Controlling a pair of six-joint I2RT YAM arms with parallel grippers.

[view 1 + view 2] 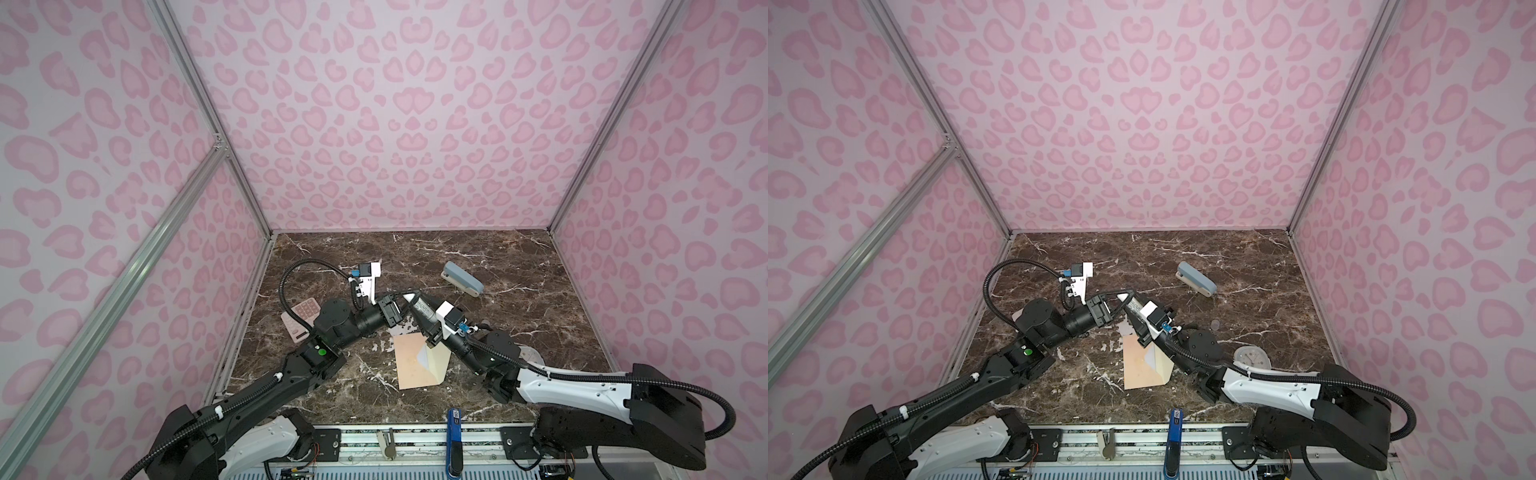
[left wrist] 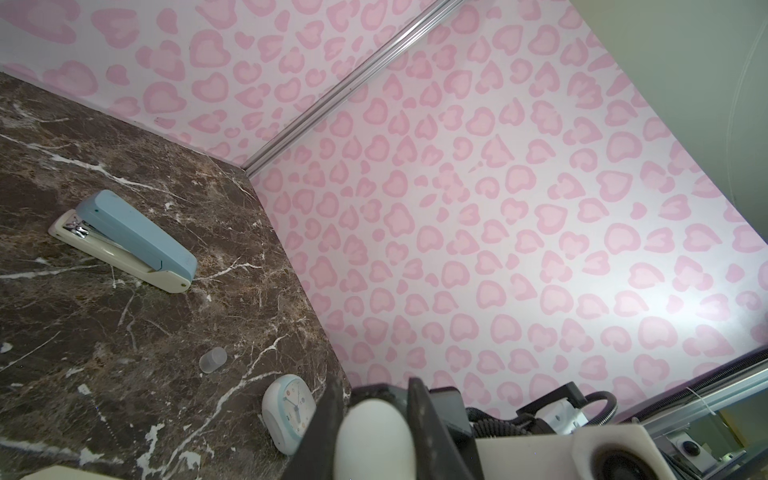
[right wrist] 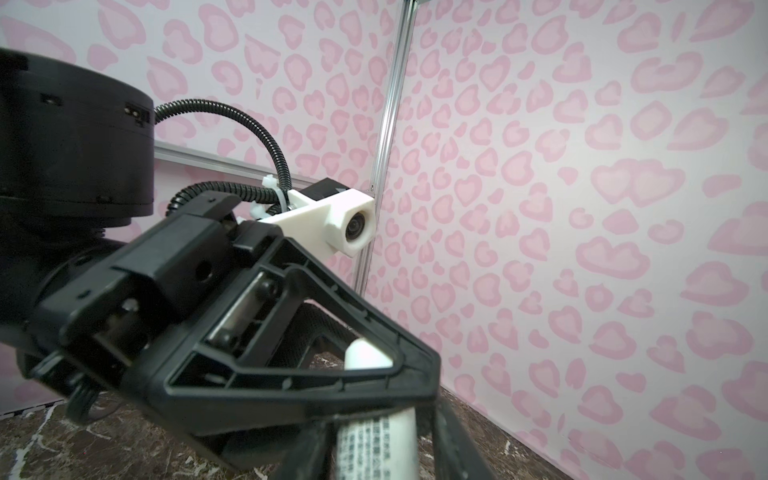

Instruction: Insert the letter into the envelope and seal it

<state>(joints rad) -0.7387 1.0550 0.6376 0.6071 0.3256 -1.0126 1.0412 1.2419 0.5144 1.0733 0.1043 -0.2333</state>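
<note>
Open envelope (image 1: 409,361) holds letter (image 1: 424,356); left end effector (image 1: 408,298) clamps glue stick; right end effector (image 1: 417,311) closes on it (image 1: 425,309).

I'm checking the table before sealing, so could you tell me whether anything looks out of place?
The envelope lies slightly askew with its flap open, a white corner, likely the letter, showing at its mouth. A small clear cap lies loose on the table, away from the glue stick in the left gripper.
</note>
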